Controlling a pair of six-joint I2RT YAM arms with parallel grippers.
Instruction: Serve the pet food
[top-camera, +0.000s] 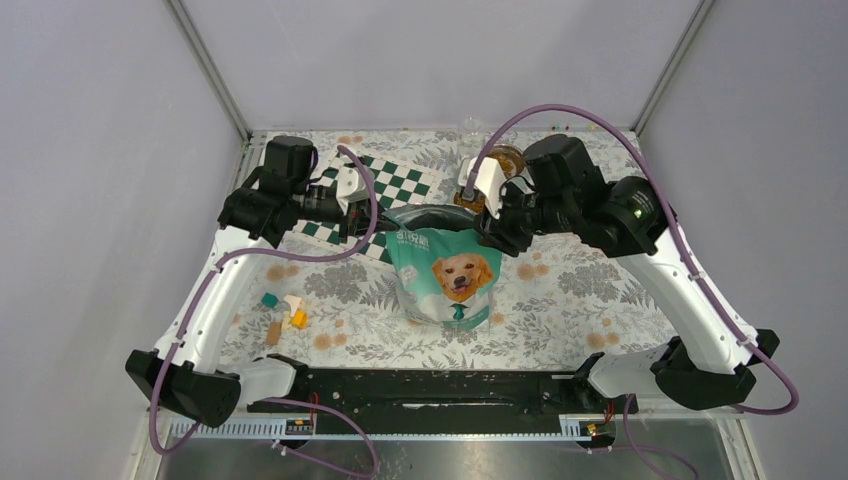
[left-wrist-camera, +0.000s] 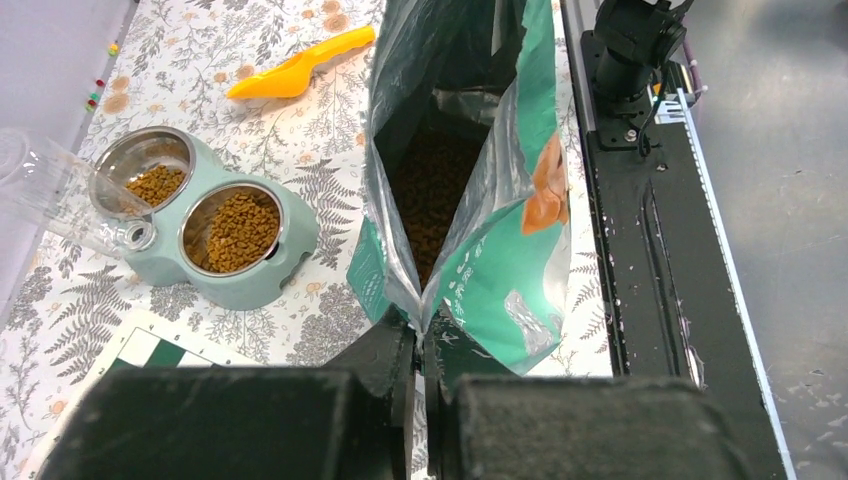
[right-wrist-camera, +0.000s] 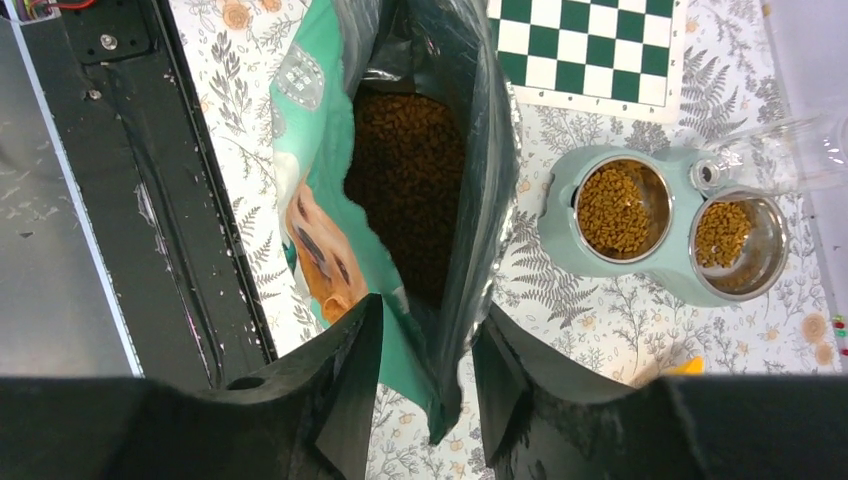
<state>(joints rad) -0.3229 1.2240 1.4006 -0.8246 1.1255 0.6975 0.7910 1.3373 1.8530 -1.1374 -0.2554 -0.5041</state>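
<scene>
Left gripper (left-wrist-camera: 422, 338) is pinched tight on the bag (left-wrist-camera: 500, 270) rim. The right gripper (right-wrist-camera: 428, 335) straddles the opposite edge with its jaws partly apart. Pet food (right-wrist-camera: 405, 170) sits inside the bag, plus some in both bowls of the feeder (left-wrist-camera: 295, 242).

The bag (top-camera: 445, 275) stands mid-table between my left gripper (left-wrist-camera: 421, 345) and right gripper (right-wrist-camera: 428, 320), pet food (right-wrist-camera: 405, 170) inside it and in the feeder (left-wrist-camera: 270, 270) behind it, the chessboard (right-wrist-camera: 590, 45) behind to the left.

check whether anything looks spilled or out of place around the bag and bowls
No spilled kibble shows on the cloth; it sits in the bag and the double bowl. A clear bottle stands neck down on the feeder, and small blocks lie scattered on the left in the overhead view.
</scene>
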